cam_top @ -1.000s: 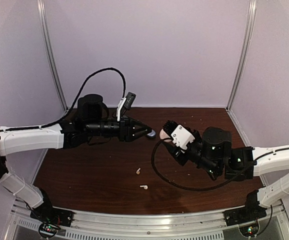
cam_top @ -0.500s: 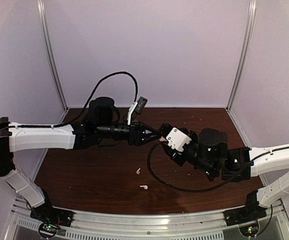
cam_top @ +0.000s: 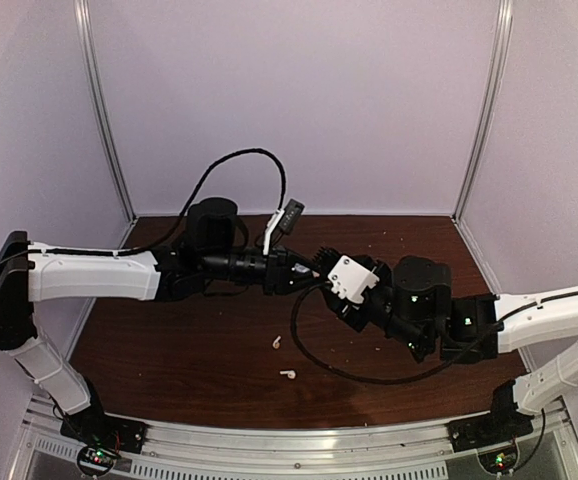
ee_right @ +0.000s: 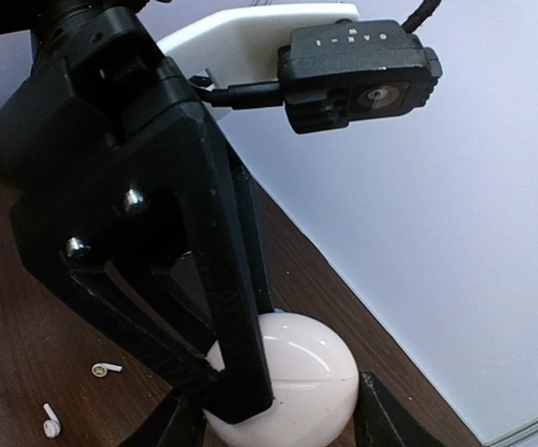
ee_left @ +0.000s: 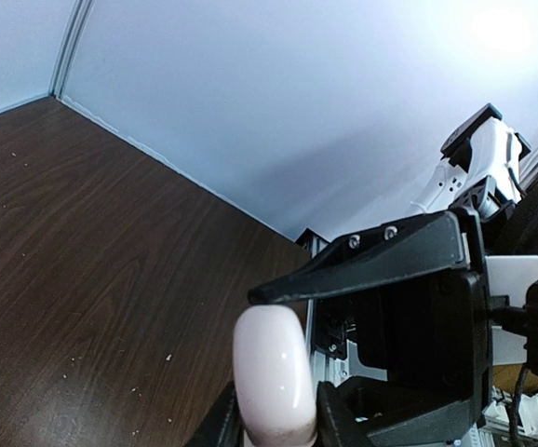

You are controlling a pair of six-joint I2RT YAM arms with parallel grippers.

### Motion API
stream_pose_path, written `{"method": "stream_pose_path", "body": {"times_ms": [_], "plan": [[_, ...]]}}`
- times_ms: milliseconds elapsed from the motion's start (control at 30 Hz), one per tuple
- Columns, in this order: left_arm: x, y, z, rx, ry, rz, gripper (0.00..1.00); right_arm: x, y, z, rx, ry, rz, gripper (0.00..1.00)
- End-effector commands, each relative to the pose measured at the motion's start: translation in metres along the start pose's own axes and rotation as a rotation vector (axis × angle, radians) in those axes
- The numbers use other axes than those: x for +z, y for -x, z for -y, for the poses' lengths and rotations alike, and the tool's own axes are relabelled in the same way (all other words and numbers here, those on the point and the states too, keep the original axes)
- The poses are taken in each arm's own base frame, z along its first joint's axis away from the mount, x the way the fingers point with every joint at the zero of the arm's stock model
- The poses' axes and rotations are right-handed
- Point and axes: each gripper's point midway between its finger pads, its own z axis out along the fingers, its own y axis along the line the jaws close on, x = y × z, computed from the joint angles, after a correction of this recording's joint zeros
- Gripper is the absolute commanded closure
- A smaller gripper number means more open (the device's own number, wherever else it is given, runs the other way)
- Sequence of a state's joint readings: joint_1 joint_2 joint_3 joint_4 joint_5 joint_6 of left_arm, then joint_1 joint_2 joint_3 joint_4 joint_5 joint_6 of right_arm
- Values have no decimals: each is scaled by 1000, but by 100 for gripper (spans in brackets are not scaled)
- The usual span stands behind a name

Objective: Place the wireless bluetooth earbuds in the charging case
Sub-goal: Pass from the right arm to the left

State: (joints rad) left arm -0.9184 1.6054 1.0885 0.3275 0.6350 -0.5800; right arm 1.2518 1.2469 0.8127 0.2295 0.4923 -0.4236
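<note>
A white oval charging case (ee_right: 306, 382), its lid closed, is held above the table between both grippers. My right gripper (ee_right: 283, 424) is shut on its two ends. My left gripper (ee_left: 274, 414) comes in from the left, and its fingers (ee_right: 241, 363) press on the case's (ee_left: 271, 372) two flat faces. A right finger (ee_left: 362, 265) rests on the case's top. In the top view the two grippers (cam_top: 307, 270) (cam_top: 323, 266) meet at mid-table and hide the case. Two white earbuds (cam_top: 277, 342) (cam_top: 287, 375) lie on the table nearer the front, also in the right wrist view (ee_right: 106, 369) (ee_right: 50, 424). No dark earbud shows.
The brown wooden table (cam_top: 169, 340) is enclosed by pale walls at the back and sides. The right arm's black cable (cam_top: 314, 355) loops over the table beside the earbuds. A metal rail (cam_top: 289, 445) runs along the front edge.
My left arm has reached to the right and the right gripper has shifted a little left. The left fingers, apart from the case before, now sit around it.
</note>
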Motion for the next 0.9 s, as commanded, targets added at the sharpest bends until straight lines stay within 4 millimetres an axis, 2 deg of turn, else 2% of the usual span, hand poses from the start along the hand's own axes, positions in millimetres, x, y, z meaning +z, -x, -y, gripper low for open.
{"method": "stream_pose_path", "body": {"times_ms": [0,133,267,333,467,667,800,867], "plan": [[3,17,11,53,-40,39,76,-2,15,7,24,-24,41,45],[2,18,10,63,-28,38,87,-5,14,9,40,-35,46,34],[-4,23,9,103,11,46,92,-9,14,15,72,-42,46,6],[-9,24,10,147,30,34,93,-16,18,14,94,-3,63,0],[-20,25,9,255,78,5,95,-36,26,13,170,104,150,0],[-41,22,30,458,57,-34,93,-46,33,12,293,334,157,1],[-49,16,43,532,7,-45,93,-48,37,-4,332,514,131,16],[-50,14,49,581,-19,-50,93,-48,38,-15,340,599,107,32]]}}
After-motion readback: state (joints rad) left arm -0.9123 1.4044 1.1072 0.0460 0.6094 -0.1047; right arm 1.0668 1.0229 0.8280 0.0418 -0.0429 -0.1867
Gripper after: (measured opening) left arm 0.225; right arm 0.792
